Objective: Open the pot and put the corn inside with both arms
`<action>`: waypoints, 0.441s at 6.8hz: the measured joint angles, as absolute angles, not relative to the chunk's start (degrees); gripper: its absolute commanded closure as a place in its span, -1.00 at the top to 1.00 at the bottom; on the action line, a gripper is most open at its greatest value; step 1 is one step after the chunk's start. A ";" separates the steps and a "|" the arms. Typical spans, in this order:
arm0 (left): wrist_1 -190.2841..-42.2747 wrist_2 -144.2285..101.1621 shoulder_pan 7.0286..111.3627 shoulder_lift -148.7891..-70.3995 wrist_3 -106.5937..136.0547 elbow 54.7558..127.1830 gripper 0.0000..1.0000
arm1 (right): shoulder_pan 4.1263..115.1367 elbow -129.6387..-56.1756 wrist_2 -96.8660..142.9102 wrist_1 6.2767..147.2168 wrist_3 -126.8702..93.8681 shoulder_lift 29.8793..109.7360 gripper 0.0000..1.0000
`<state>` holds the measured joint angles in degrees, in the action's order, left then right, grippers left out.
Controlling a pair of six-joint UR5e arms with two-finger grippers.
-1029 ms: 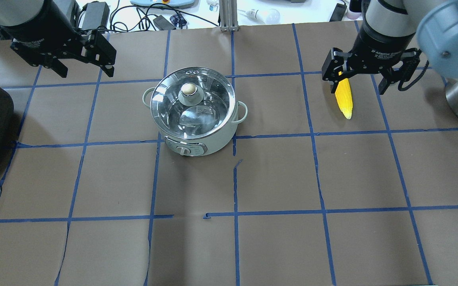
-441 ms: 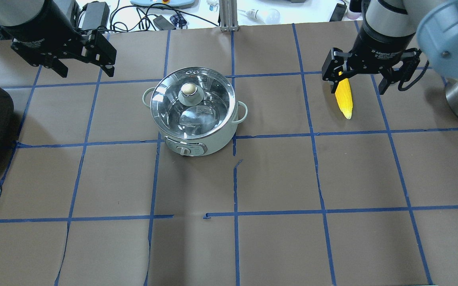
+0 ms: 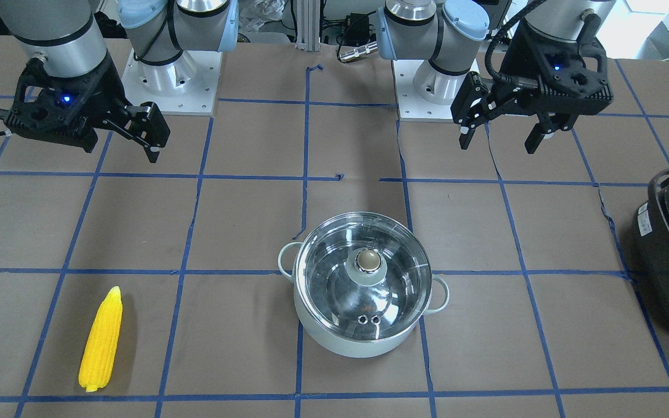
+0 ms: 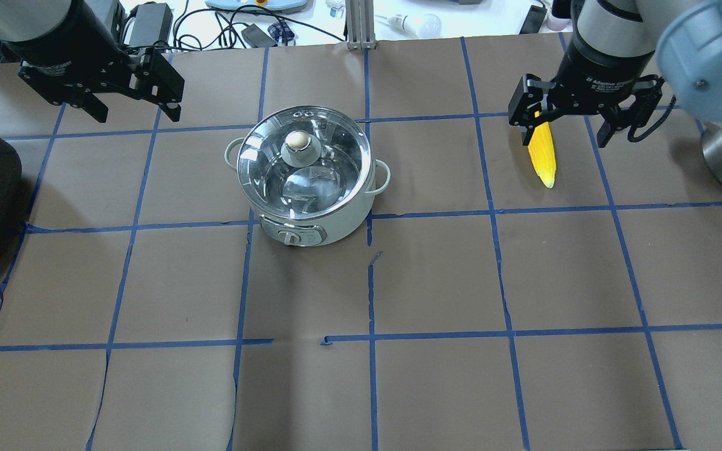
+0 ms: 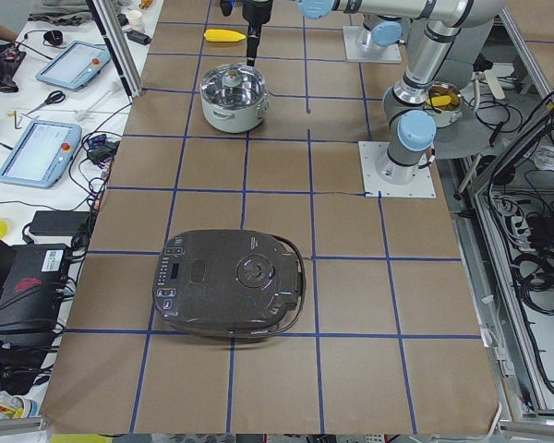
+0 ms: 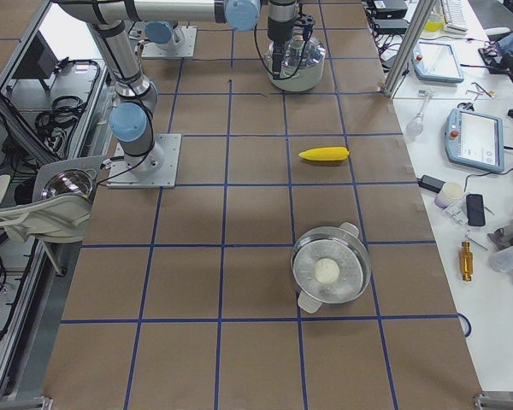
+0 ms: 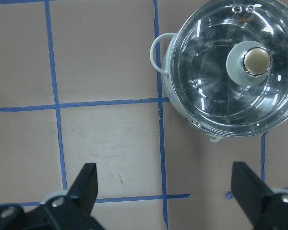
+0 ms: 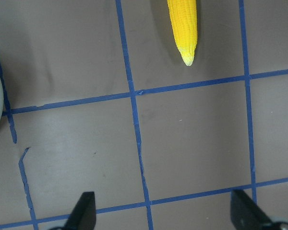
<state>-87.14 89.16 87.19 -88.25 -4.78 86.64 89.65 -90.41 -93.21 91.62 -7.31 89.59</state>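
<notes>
Glass and a small metal knob (image 4: pixel 297 141) were what I had to work with on the pot (image 4: pixel 304 188). I judged the lid (image 7: pixel 216 81) smooth, fragile and fairly heavy for its size. The knob at its centre was the only sensible hold: pinch it squarely and lift straight up, since a round knob could slip out of a skewed grip.

The corn (image 3: pixel 101 342) looked like a light, stiff cob with a ridged, probably grippy skin. It tapers, so I would have closed across the thick middle, not the point, where it could squirt free.

The pot was round and pale mint green, with a loop handle on each side, a shiny steel inside showing through the closed lid, and a dial on its wall. The corn was bright yellow and lay flat on the brown table (image 4: pixel 436 282).

The left gripper (image 4: pixel 134 106) hung with its jaws spread wide and empty. The pot stood ahead of it and off toward the other arm, well apart. The right gripper (image 4: pixel 565 134) was likewise spread and empty. The corn lay out ahead of it, outside the fingers and well below them.
</notes>
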 measured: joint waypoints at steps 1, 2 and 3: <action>-87.31 89.17 87.19 -88.56 -3.91 86.23 1.00 | 88.87 -90.12 -92.79 93.09 -7.09 89.19 1.00; -87.06 89.03 87.37 -89.05 -2.33 85.93 1.00 | 87.48 -90.29 -92.70 94.71 -6.53 88.73 1.00; -85.72 88.89 88.36 -90.20 -0.40 85.48 1.00 | 86.26 -90.78 -92.97 95.50 -5.91 87.90 1.00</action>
